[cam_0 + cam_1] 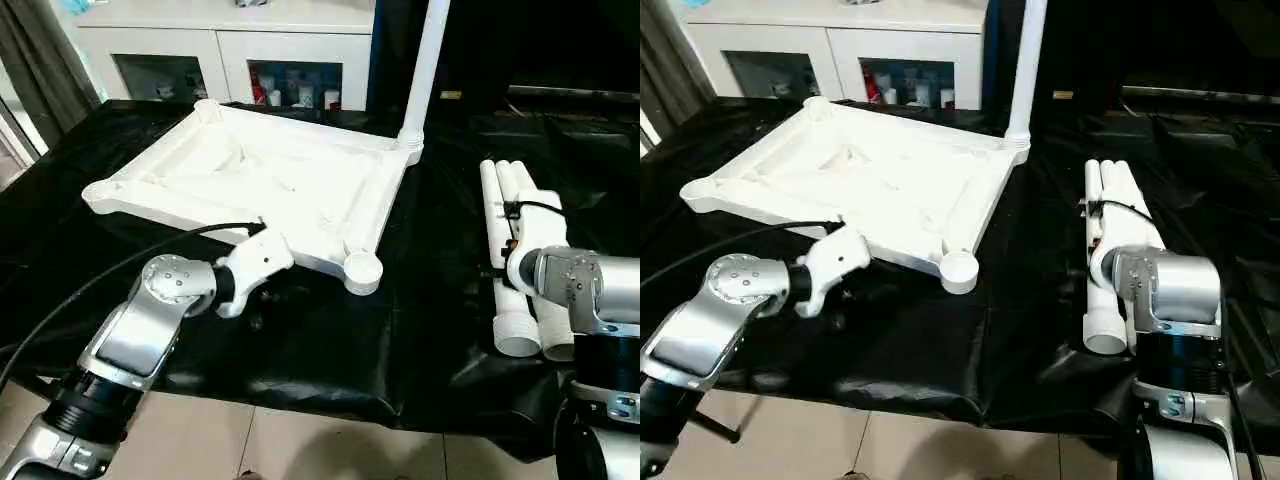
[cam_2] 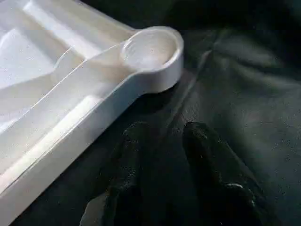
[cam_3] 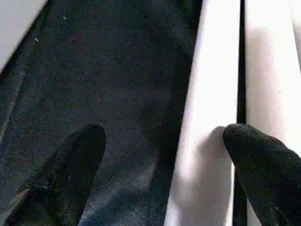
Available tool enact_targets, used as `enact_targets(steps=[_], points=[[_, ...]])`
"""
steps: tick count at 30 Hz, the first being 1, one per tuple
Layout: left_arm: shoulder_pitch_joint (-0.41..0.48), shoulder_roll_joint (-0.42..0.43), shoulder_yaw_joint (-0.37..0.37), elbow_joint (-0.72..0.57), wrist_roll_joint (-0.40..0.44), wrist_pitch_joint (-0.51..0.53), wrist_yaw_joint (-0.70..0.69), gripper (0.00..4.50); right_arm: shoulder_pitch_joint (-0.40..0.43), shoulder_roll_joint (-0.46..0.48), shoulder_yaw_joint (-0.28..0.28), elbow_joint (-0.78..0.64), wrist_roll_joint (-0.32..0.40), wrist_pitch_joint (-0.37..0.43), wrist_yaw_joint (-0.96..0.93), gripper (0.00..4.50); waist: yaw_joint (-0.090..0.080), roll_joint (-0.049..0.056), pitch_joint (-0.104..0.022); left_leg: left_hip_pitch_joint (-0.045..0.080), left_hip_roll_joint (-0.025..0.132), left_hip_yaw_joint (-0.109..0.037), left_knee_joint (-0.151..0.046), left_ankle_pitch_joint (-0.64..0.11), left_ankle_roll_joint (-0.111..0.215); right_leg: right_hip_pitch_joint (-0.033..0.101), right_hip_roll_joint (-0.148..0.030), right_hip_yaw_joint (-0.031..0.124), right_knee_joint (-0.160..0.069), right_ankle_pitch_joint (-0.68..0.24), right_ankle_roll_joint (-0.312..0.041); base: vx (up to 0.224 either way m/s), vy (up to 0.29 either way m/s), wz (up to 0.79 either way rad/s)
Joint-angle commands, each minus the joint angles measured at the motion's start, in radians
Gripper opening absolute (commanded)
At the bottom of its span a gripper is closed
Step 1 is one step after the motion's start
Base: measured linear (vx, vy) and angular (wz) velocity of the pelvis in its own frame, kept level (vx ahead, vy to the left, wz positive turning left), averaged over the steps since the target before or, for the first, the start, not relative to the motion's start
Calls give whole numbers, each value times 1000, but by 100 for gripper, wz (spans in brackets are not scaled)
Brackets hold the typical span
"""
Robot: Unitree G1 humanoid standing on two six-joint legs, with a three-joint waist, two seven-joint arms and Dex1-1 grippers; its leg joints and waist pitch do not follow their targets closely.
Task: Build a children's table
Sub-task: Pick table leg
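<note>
The white tabletop (image 1: 250, 170) lies upside down on the black cloth, ribbed side up. One white leg (image 1: 425, 60) stands upright in its far right corner socket. The near right socket (image 2: 150, 47) has nothing in it. Three loose legs (image 1: 505, 220) lie side by side on the right. My left gripper (image 2: 164, 134) hovers over the cloth just in front of the tabletop's near edge, close to that socket, open with a narrow gap and holding nothing. My right gripper (image 3: 164, 136) is wide open above the loose legs, one finger over cloth, the other over a leg (image 3: 211, 94).
A white cabinet (image 1: 220, 50) with glass doors stands behind the table. Black cloth (image 1: 420, 330) covers the work surface and hangs over its front edge above the tiled floor (image 1: 300, 440). A grey curtain (image 1: 40, 60) hangs at the far left.
</note>
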Motion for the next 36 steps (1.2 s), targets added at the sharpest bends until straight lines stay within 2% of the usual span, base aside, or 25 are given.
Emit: enact_targets(steps=[1,2,8,11,12,14,18,19,21,28,30,31,33,36], points=[[8,13,-6,-23,-10,15,-18,154,-24,-4,-3,16,-6,18,-20,442,2,-17,-69,8,24,-4,-58,-71,6,58,-70,53,-69,-197,-176,0,0,0],[8,14,-6,-24,-10,16,-19,154,-26,-6,-2,19,-5,19,-18,442,2,-15,-69,9,23,-4,-58,-72,3,57,-70,53,-69,-207,-167,0,0,0],[3,23,-14,-31,-13,26,-20,154,-35,-20,15,54,0,35,-1,442,2,-16,-70,8,22,-5,-57,-73,1,58,-68,52,-71,-222,-151,0,0,0],[0,24,-17,-32,-14,29,-16,154,-31,-17,16,70,11,39,5,442,2,-18,-72,6,22,-5,-56,-58,5,59,-68,51,-68,-201,-155,0,0,0],[-1,24,-17,-31,-13,29,-15,154,-30,-17,18,77,13,42,6,442,2,-24,-73,5,22,-4,-56,-52,8,60,-67,52,-66,-187,-158,0,0,0],[-2,21,-17,-29,-14,30,-15,154,-32,-18,18,90,13,48,6,442,3,-20,-73,5,22,-5,-56,-49,9,60,-68,51,-65,-185,-162,0,0,0],[-3,18,-17,-28,-17,31,-14,154,-34,-22,26,110,16,44,17,442,3,-23,-74,6,23,-4,-54,-49,12,60,-69,52,-64,-177,-166,0,0,0],[-4,15,-16,-30,-21,33,-12,154,-37,-19,29,117,20,42,22,442,2,-30,-73,5,23,-3,-55,-48,14,60,-68,52,-65,-178,-166,0,0,0],[-4,14,-15,-33,-24,35,-11,154,-42,-13,31,123,25,40,24,442,4,-26,-73,5,22,-4,-54,-47,14,60,-70,52,-65,-187,-166,0,0,0],[-3,14,-10,-38,-22,33,-2,154,-55,8,47,162,25,11,28,442,3,-30,-72,6,24,-4,-55,-59,10,58,-71,51,-65,-204,-163,0,0,0],[-3,14,-10,-39,-21,32,0,154,-53,14,49,181,25,0,28,417,4,-30,-72,5,23,-3,-55,-57,9,58,-70,51,-66,-205,-159,0,0,0],[-3,14,-10,-38,-21,31,0,154,-53,15,49,186,25,-2,27,405,4,-34,-73,4,23,-3,-55,-55,9,59,-70,51,-65,-202,-159,0,0,0],[-5,13,-9,-38,-22,30,2,154,-52,19,53,197,26,-8,27,399,5,-32,-73,5,24,-4,-55,-54,7,59,-70,51,-64,-195,-160,0,0,0],[-8,17,-10,-42,-29,33,4,154,-54,25,53,212,26,-15,24,365,5,-33,-74,5,24,-4,-55,-53,6,59,-70,51,-61,-177,-165,0,0,0]])
